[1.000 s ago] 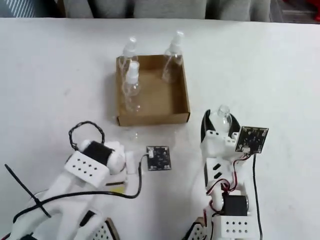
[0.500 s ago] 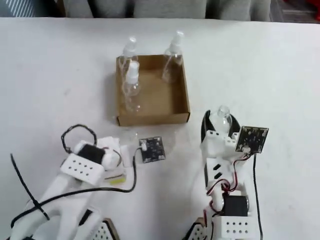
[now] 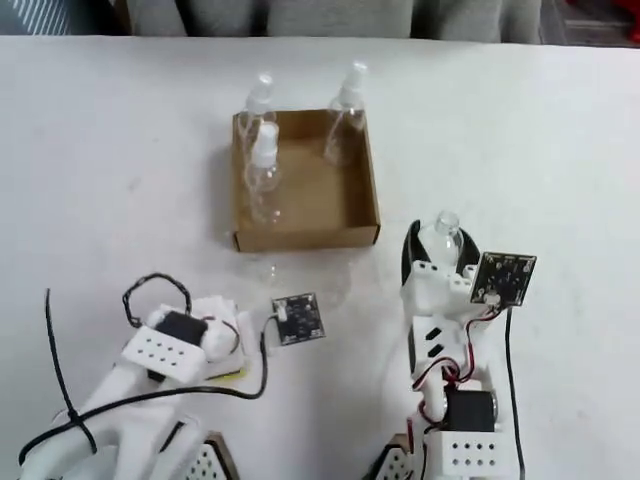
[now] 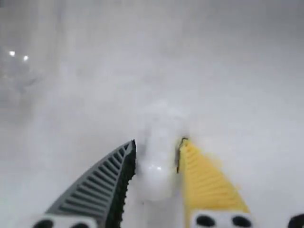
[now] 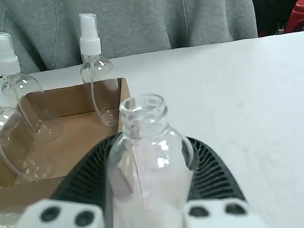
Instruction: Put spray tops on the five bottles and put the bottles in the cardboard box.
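Right wrist view: a clear bottle (image 5: 142,114) with a bare, uncapped neck stands upright between the two black fingers (image 5: 211,171) of the right tool (image 5: 151,142), which is clenched around its body. In the high view this bottle (image 3: 445,230) and the right tool (image 3: 441,248) sit on the white desk (image 3: 520,120), just right of the near right corner of the cardboard box (image 3: 306,237) and apart from it. The box lies open, left of centre, and holds three upright capped bottles: one in the far left corner (image 3: 260,105), one in the far right corner (image 3: 347,115), and one (image 3: 264,170) along the left wall just nearer than the first. Each carries a white spray top. The left wrist view shows the left tool (image 4: 156,142) low over the desk, its grey and yellow fingers closed against a small white piece (image 4: 159,166) too blurred to identify.
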{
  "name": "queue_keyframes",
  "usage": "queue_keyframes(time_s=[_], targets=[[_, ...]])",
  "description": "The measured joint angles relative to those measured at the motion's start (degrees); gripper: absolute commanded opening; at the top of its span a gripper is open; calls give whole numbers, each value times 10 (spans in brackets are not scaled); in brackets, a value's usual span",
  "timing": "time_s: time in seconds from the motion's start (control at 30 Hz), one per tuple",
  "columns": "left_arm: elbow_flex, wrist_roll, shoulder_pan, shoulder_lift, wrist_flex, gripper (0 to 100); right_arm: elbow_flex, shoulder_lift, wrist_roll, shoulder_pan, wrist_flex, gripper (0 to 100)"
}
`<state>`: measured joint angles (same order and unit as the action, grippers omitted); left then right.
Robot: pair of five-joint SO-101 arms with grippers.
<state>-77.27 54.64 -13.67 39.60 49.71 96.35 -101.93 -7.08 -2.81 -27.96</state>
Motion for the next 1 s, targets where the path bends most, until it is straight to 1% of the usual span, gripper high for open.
queue_keyframes(time_s=[0.07, 0.17, 0.27, 0.33, 0.4, 0.57, 0.63, 0.73, 0.8, 1.0], targets=[[-4, 0, -1, 0, 1, 39, 0, 0, 0, 0, 0, 16], [-4, -3, -1, 0, 1, 20, 0, 0, 0, 0, 0, 16], [-4, -25, -1, 0, 1, 21, 0, 0, 0, 0, 0, 16], [11, -39, -1, -1, 20, 21, 0, 0, 0, 0, 0, 16], [49, -48, 9, -1, 58, 21, 0, 0, 0, 0, 0, 16], [177, -60, 11, -1, 217, 21, 0, 0, 0, 0, 0, 16], [224, -78, 11, -1, 273, 21, 0, 0, 0, 0, 0, 16], [290, -140, 11, -1, 309, 22, 0, 0, 0, -5, 0, 16], [333, -195, 11, -1, 309, 22, 0, 0, 0, -34, 0, 16], [415, -410, -3, -1, 239, 22, 0, 0, 0, -135, 29, 16]])
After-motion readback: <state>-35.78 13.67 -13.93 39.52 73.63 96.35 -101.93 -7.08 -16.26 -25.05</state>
